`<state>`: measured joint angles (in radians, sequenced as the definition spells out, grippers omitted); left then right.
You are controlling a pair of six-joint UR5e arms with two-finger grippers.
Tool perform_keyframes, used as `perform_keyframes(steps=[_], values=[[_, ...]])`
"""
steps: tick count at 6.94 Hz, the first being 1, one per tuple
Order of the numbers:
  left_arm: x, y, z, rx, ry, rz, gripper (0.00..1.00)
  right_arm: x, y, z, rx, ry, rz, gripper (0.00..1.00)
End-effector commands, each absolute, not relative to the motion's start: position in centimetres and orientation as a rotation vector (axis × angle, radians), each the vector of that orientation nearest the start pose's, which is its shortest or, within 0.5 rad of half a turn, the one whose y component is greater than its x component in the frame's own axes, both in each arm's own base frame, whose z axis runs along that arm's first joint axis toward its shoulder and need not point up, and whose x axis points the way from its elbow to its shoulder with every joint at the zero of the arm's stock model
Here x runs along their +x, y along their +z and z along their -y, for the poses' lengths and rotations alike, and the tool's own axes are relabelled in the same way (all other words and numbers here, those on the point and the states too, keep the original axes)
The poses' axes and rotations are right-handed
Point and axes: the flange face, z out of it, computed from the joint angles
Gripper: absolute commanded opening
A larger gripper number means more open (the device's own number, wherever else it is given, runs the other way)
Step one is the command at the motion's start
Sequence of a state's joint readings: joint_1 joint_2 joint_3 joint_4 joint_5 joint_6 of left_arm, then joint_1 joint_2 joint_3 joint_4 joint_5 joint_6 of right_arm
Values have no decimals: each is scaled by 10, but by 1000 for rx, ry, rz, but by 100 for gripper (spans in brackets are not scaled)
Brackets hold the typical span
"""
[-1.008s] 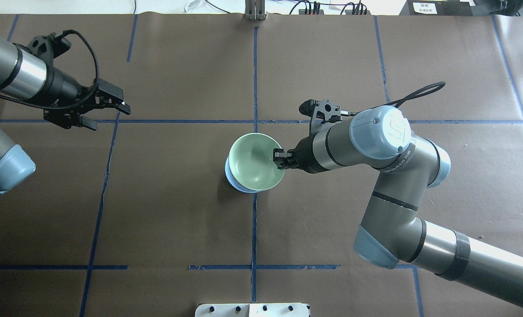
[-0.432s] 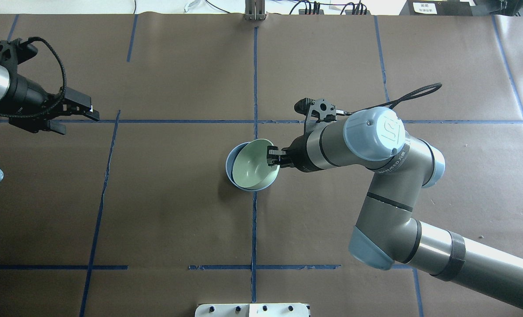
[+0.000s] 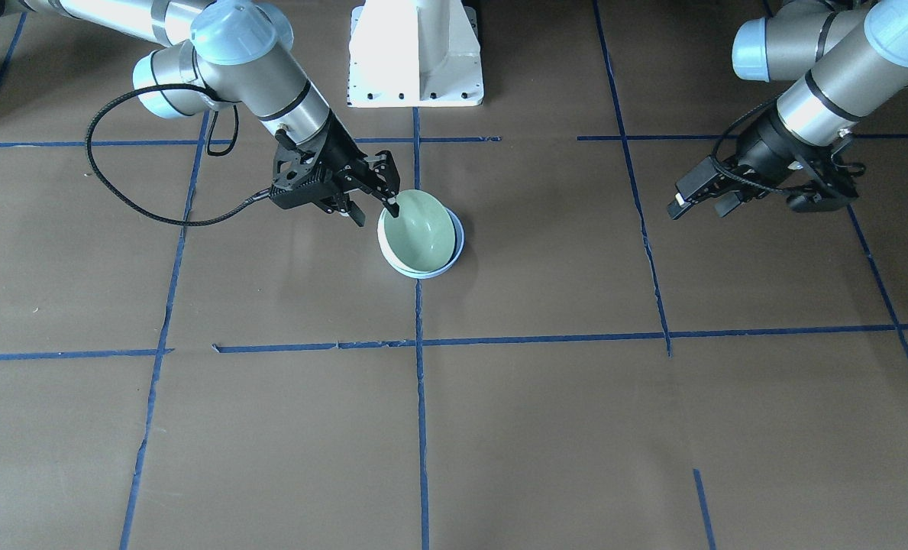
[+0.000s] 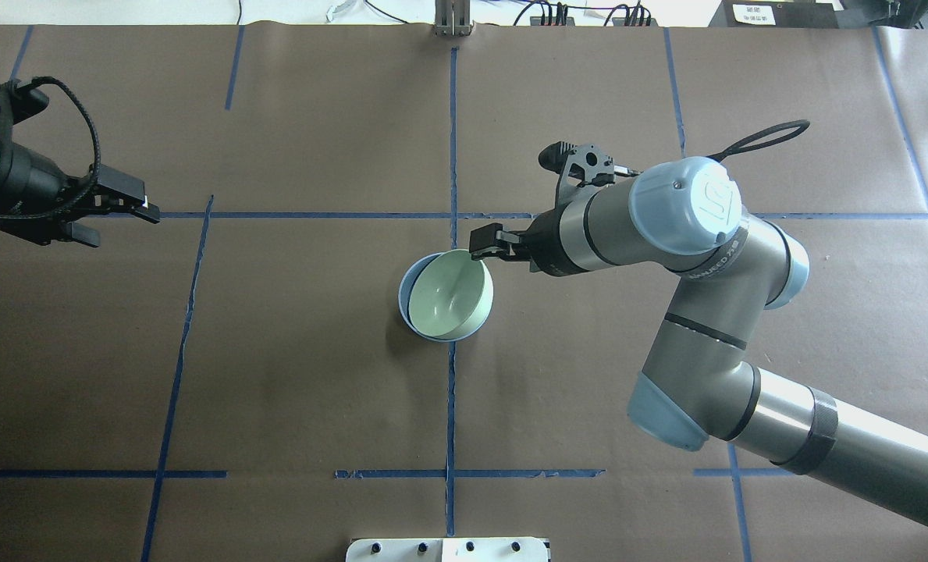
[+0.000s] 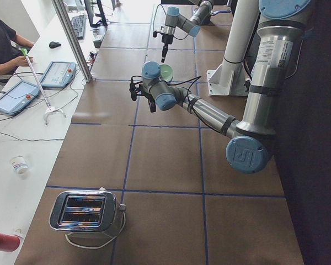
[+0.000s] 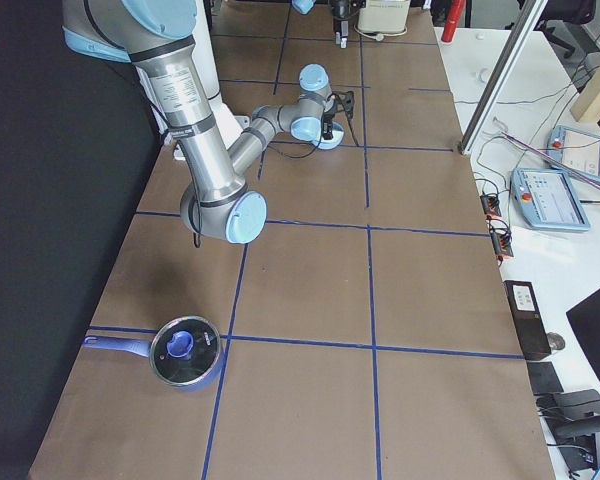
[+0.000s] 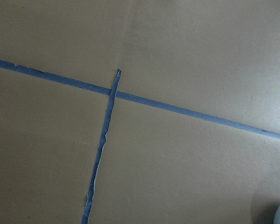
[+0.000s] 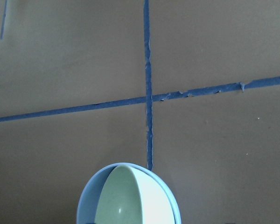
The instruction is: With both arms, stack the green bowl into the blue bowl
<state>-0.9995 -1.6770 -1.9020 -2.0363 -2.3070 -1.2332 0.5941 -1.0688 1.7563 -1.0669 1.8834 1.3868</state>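
Note:
The green bowl [image 4: 452, 293] lies tilted inside the blue bowl [image 4: 407, 289] at the table's middle. Both also show in the front view, green bowl [image 3: 417, 229] and blue bowl [image 3: 458, 243], and in the right wrist view, green bowl [image 8: 123, 200] and blue bowl [image 8: 86, 207]. My right gripper [image 4: 485, 243] is open and holds nothing, just at the bowls' far right rim; it shows with spread fingers in the front view [image 3: 377, 210]. My left gripper [image 4: 124, 222] is open and empty, far to the left; it also shows in the front view [image 3: 698, 208].
Blue tape lines divide the brown table cover. The white pedestal base [image 3: 415, 53] stands at the robot's side. A toaster [image 5: 85, 212] sits at the left end. A lidded blue pot [image 6: 185, 352] sits at the right end. An operator [image 5: 3, 44] sits beyond the far edge.
The right gripper let go of the rim of the green bowl in the blue bowl and rose a little, staying close by. The left arm pulled away to the left.

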Motion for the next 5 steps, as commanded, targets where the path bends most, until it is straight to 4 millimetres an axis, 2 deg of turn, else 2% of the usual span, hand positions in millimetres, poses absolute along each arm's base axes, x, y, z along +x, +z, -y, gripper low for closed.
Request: perform_keyframes(steps=[1, 2, 3, 4, 5], values=[[183, 431, 459, 70, -161, -1036, 100, -418, 248, 480, 179, 168, 1087, 100], [147, 462, 452, 95, -155, -997, 100, -389, 259, 492, 190, 106, 1003, 100], [106, 491, 449, 134, -136, -966, 100, -360, 287, 489, 221, 1, 930, 100], [68, 521, 442, 173, -60, -909, 100, -314, 322, 507, 210, -52, 892, 100], [38, 541, 439, 160, -10, -850, 100, -263, 360, 517, 193, -85, 883, 100]])
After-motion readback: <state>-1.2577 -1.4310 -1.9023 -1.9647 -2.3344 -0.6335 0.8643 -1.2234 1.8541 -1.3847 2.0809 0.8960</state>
